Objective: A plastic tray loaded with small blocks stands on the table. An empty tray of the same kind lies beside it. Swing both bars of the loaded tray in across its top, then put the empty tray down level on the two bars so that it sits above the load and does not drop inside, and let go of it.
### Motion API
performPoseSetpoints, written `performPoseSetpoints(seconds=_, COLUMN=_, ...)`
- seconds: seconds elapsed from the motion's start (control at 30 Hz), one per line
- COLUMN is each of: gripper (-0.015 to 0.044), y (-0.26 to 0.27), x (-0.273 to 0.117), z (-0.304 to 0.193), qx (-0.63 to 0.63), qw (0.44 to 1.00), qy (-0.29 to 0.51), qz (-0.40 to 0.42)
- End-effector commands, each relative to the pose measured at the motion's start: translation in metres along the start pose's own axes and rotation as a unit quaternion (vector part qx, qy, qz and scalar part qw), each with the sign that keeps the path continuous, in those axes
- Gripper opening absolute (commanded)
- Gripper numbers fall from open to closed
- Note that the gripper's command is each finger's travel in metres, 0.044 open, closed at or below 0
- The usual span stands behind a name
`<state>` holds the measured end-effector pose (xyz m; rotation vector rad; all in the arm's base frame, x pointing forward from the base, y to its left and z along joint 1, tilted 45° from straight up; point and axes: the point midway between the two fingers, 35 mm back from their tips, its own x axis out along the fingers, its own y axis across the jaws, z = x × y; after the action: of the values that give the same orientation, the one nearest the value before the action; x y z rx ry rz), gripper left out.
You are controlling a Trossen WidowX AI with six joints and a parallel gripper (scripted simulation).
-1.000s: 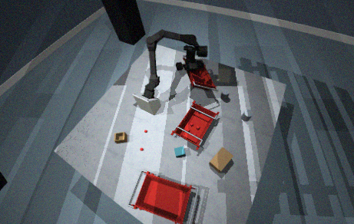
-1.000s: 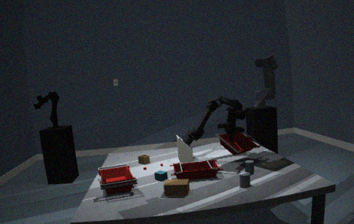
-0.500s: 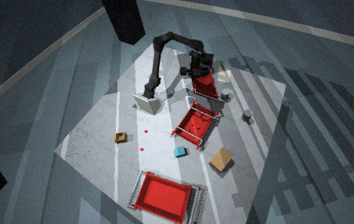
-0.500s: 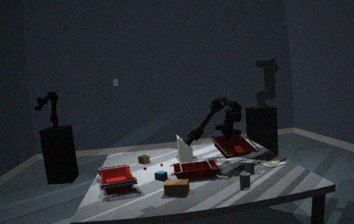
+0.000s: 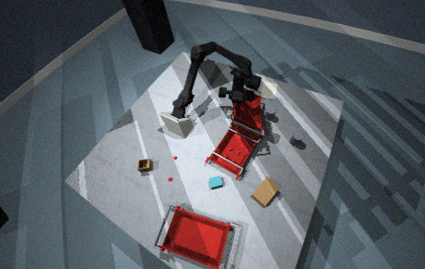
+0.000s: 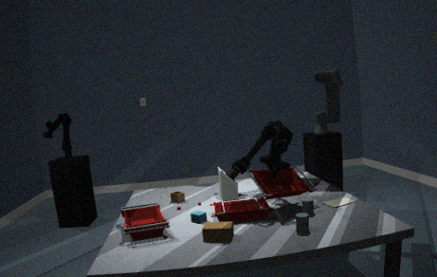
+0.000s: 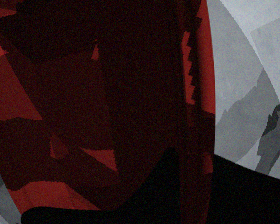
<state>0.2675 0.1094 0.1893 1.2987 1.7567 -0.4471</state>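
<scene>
The loaded red tray [image 5: 224,144] [image 6: 240,209] stands mid-table with small red blocks inside. Its two wire bars [image 5: 246,131] [image 5: 225,159] lie across its top, one near each end. My gripper [image 5: 240,95] [image 6: 275,166] is shut on the empty red tray [image 5: 249,113] [image 6: 281,181] [image 7: 207,75]. It holds that tray tilted, just above and beyond the far end of the loaded tray. In the wrist view the held tray fills most of the picture in shadow, and the fingers show black at the bottom.
A third red tray [image 5: 196,235] [image 6: 143,217] with its bars swung out stands at the near edge. A small brown box [image 5: 144,164], a cyan block [image 5: 216,181], a tan box [image 5: 265,192], two dark cylinders [image 5: 297,138] [image 5: 270,111] and loose red blocks [image 5: 170,179] lie around.
</scene>
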Motion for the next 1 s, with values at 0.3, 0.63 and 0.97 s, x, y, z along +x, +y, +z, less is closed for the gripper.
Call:
performPoseSetpoints(seconds=0.3, gripper=0.0, y=0.009, x=-0.008, z=0.064, qx=0.07, qw=0.997, qy=0.01, qz=0.016)
performPoseSetpoints(seconds=0.63, gripper=0.0, y=0.003, x=-0.007, z=0.111, qx=0.122, qw=0.992, qy=0.026, qz=0.021)
performPoseSetpoints(seconds=0.97, gripper=0.0, y=-0.009, x=-0.006, z=0.158, qx=0.174, qw=0.983, qy=0.047, qz=0.029)
